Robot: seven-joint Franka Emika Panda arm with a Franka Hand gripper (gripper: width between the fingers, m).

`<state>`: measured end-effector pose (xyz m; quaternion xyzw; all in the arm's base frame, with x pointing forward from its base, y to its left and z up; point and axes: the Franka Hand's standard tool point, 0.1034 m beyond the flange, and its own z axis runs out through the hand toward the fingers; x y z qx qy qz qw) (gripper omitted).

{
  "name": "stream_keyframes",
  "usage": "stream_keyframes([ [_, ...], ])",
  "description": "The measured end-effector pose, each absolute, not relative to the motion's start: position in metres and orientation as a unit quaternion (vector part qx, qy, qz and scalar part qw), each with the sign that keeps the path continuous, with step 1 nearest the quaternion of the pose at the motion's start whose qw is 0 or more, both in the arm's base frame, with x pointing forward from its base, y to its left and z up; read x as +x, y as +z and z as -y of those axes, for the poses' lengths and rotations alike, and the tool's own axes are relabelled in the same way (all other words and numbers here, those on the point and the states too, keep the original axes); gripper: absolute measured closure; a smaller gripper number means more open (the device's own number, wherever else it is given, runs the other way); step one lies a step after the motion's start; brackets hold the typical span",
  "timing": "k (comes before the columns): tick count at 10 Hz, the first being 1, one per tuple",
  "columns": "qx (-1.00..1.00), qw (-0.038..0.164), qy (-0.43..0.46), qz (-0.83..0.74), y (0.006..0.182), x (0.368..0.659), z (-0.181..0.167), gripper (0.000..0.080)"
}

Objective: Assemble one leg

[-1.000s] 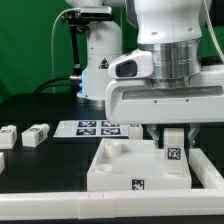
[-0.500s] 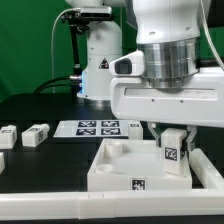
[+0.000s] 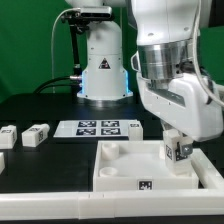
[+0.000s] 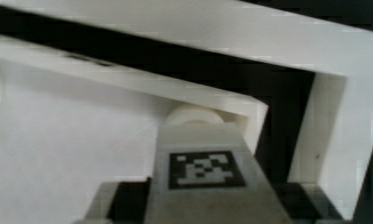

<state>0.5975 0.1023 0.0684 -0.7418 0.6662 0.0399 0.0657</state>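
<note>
We take the large white square piece (image 3: 135,170) as our landmark. It lies on the black counter (image 3: 40,172), and its raised rim makes it a shallow tray with round sockets at the corners. The tool (image 3: 176,143) stands over the near corner of that piece on the exterior view's right. It is clamped on the leg (image 3: 177,152), whose marker tag faces the camera.

In the wrist view the leg (image 4: 204,165) sits between the two grey fingers (image 4: 126,205). Its far end meets a round socket (image 4: 204,117) in the corner of the square piece; how deep it sits we cannot tell. Another socket (image 3: 111,150) shows at the far corner on the exterior view's left.

Behind the square piece lies the marker board (image 3: 100,127). To the exterior view's left of the square piece, well apart from it, two small white blocks (image 3: 37,135) (image 3: 8,133) rest on the counter.
</note>
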Motion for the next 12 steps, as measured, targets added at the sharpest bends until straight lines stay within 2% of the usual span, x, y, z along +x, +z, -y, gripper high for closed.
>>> stream_keyframes([
  [2, -0.74, 0.066, 0.041, -0.668, 0.0683, 0.5973, -0.1028, 0.0509],
  [3, -0.75, 0.067, 0.04, -0.657, 0.0682, 0.5971, -0.1035, 0.0348],
  [4, -0.755, 0.066, 0.04, -0.651, 0.068, 0.5966, -0.1056, 0.0223],
  [5, -0.794, 0.067, 0.035, -0.604, 0.0679, 0.5964, -0.1063, 0.0166],
  [7, -0.846, 0.069, 0.029, -0.528, 0.0678, 0.5955, -0.1101, 0.0153],
  [12, -0.972, 0.061, 0.004, -0.228, 0.0667, 0.5963, -0.1046, 0.015],
])
